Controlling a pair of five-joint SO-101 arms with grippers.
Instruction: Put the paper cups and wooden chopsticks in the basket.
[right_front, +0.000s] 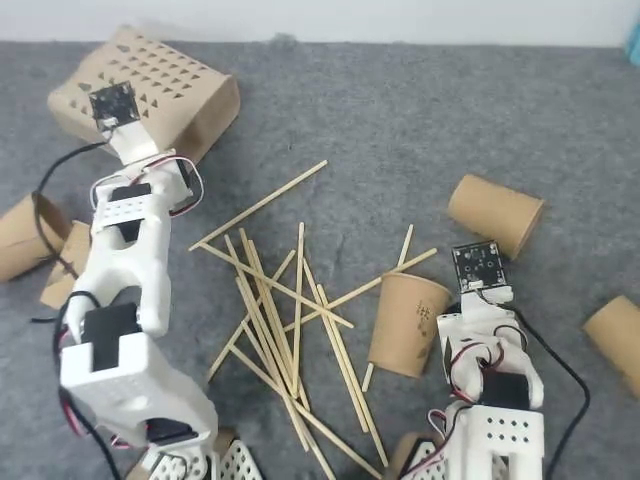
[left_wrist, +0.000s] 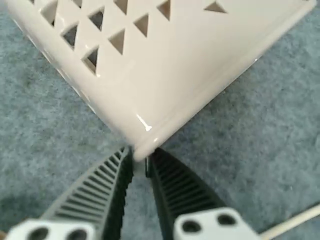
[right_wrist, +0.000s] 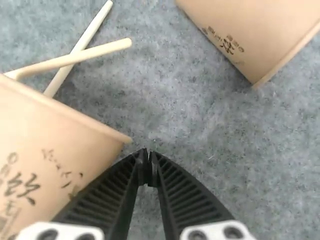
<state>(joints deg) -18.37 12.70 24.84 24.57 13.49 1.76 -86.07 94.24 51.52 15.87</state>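
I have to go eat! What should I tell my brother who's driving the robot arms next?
Left gripper: shut, tips against a corner of the basket, which lies tipped at the far left.
Right gripper: shut, empty, above the grey mat between two paper cups.
Chopsticks: scattered across the middle; more cups lie around them.
Done: nothing packed that I can see.
Left: right the basket, then load every cup and chopstick.

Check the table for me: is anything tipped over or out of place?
Yes. The basket lies tipped over at the far left, a perforated wall facing up, with the left gripper at its corner. The paper cups lie on their sides, and the chopsticks are scattered crisscross mid-table.
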